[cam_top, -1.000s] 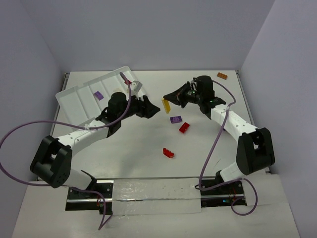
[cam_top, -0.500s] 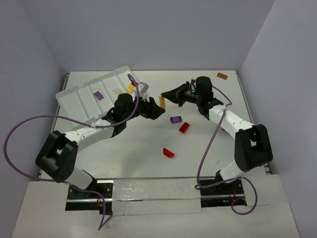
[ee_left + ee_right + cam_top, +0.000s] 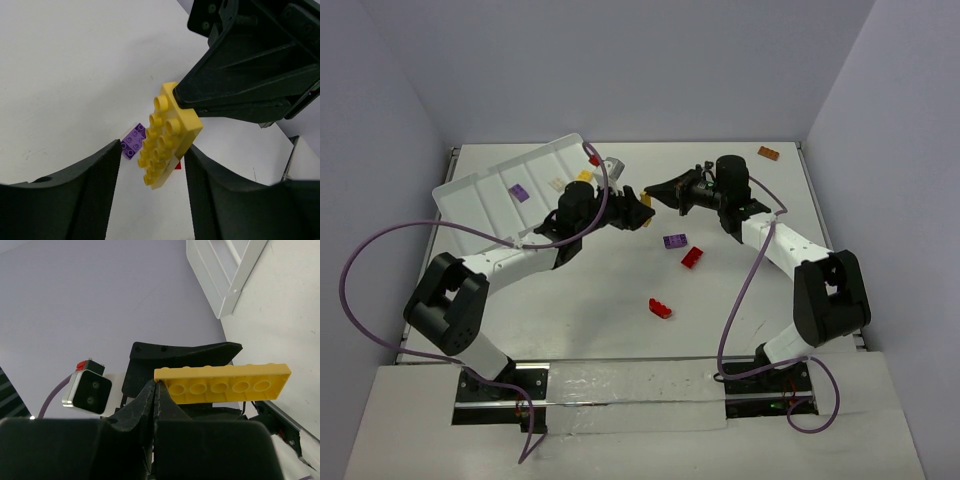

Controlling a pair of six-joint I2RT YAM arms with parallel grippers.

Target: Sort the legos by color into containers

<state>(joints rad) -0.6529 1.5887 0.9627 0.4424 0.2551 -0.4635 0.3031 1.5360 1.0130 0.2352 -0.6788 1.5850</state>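
The two arms meet nose to nose above the desk [image 3: 600, 300], a little toward its far edge. The right end effector [image 3: 156, 390] is pinched tight on one end of a flat yellow lego [image 3: 167, 132] and holds it out in the air, studs turned toward the left arm. The left end effector [image 3: 152, 150] has its fingers [image 3: 95, 195] standing apart on either side of the free end. One side shows a plain gap; on the other I can't tell whether it touches.

The white tray [image 3: 480, 200] sits askew at the desk's far left corner. In it lie a purple lego [image 3: 520, 193], a beige lego [image 3: 556, 184] and a small yellow lego [image 3: 584, 177].

Loose on the desk, a second purple lego [image 3: 674, 241] lies just beside a red lego [image 3: 692, 257], right of the middle. Another red lego [image 3: 660, 308] lies closer to the near edge, and an orange lego [image 3: 768, 153] sits near the far right corner.
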